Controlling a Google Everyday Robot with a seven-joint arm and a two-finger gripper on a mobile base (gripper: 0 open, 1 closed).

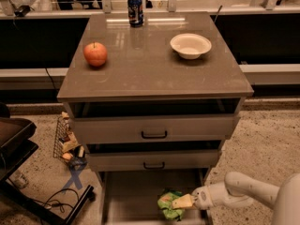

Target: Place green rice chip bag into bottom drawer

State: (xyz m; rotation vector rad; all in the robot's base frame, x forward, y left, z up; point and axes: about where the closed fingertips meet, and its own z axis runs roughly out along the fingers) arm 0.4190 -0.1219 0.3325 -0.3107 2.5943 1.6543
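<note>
The robot's white arm (243,190) reaches in low from the right, forearm nearly level. Its two-finger gripper (183,202) points left and pinches the crumpled light-green foil rice chip bag (168,207) over the right front of the pulled-out, shallow grey bottom drawer (133,193). The placing step looks nearly complete. The next move likely calls for parting the claw so the bag settles on the tray floor.
</note>
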